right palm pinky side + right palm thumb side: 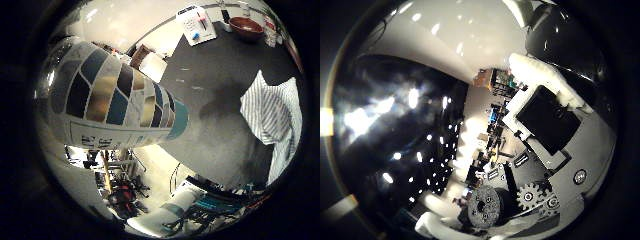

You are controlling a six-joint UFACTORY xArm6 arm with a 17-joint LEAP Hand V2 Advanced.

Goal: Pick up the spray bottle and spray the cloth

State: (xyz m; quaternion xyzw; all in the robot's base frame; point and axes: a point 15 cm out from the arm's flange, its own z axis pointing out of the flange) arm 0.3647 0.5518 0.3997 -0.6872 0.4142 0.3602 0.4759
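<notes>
Patterned spray bottle [115, 100] close to palm, striped cloth [272, 117] on table [220, 65]

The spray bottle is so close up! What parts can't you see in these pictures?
- Spray bottle: nozzle and trigger are cut off at the edge of the little finger side view.
- Striped cloth: its far side runs out of that view.
- Hand: thumb side view shows only some parts, so its grip stays unclear.

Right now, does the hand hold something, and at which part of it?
The spray bottle lies very close against the palm, by its patterned body. Whether the hand's fingers curl round it cannot be told.
</notes>
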